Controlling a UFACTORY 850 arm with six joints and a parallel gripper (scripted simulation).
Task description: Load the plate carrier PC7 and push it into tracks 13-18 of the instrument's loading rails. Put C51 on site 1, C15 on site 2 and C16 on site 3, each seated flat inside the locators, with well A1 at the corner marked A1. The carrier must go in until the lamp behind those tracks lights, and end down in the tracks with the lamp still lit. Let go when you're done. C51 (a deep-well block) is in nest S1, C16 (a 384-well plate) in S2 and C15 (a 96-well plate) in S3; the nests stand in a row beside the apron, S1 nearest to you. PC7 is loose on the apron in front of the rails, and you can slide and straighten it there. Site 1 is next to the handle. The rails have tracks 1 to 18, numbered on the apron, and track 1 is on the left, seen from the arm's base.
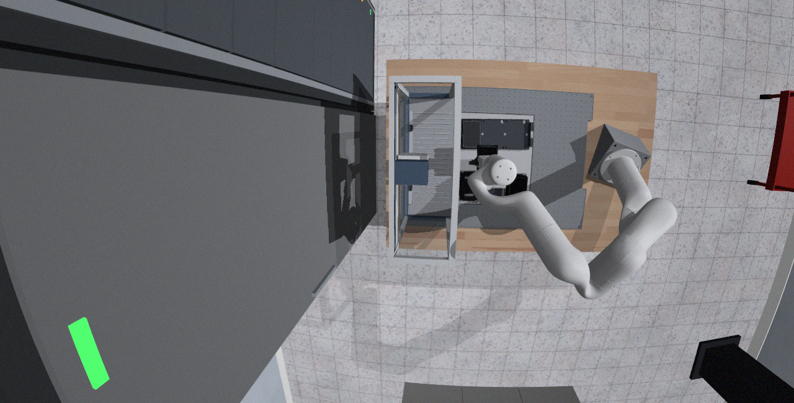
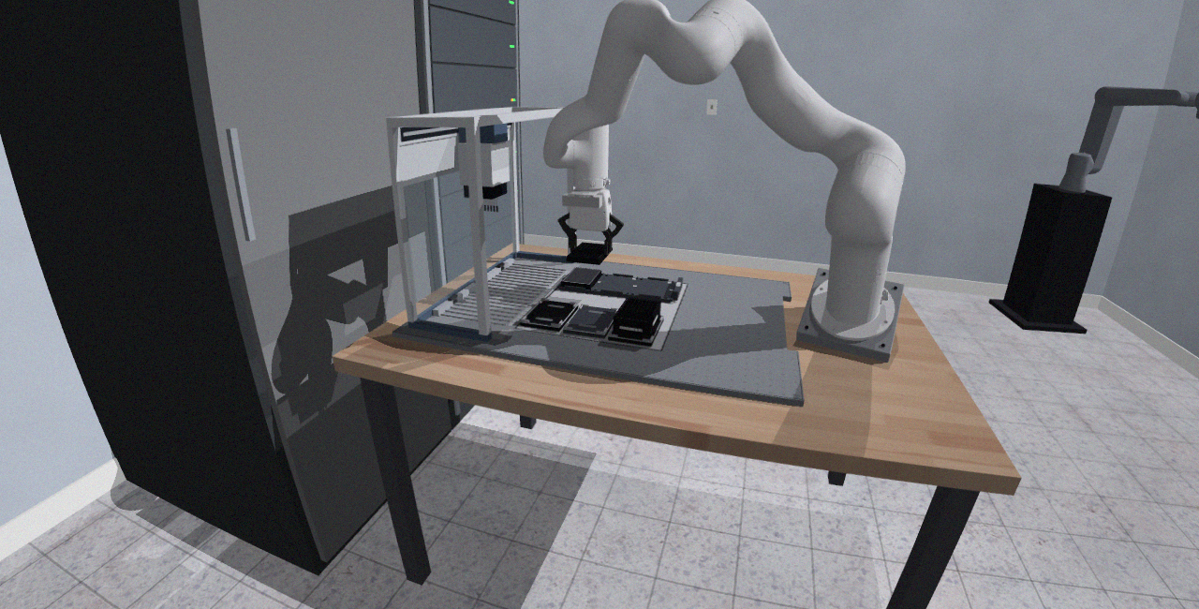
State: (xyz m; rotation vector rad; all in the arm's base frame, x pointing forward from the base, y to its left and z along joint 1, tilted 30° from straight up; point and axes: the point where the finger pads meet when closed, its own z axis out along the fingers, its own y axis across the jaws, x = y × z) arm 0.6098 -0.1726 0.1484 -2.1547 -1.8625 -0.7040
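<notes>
My gripper (image 2: pixel 591 241) hangs fingers down over the apron, between the row of nests and the carrier PC7 (image 2: pixel 624 285). It is shut on a flat black plate, C15 (image 2: pixel 589 252), held level well above the deck. In the top view my wrist hides the fingers and only an edge of the plate (image 1: pixel 487 149) shows. PC7 (image 1: pixel 502 134) lies on the apron in front of the rails (image 2: pixel 507 290). A flat dark plate (image 2: pixel 581 275) sits on its site nearest the rails. The tall deep-well block C51 (image 2: pixel 637 318) stands in nest S1.
The white instrument frame (image 2: pixel 436 185) stands over the rails, with a blue head (image 1: pixel 412 170) hanging inside it. The two nests (image 2: pixel 569 317) beside C51 look low and dark. My arm base (image 2: pixel 847 324) sits on the right of the table.
</notes>
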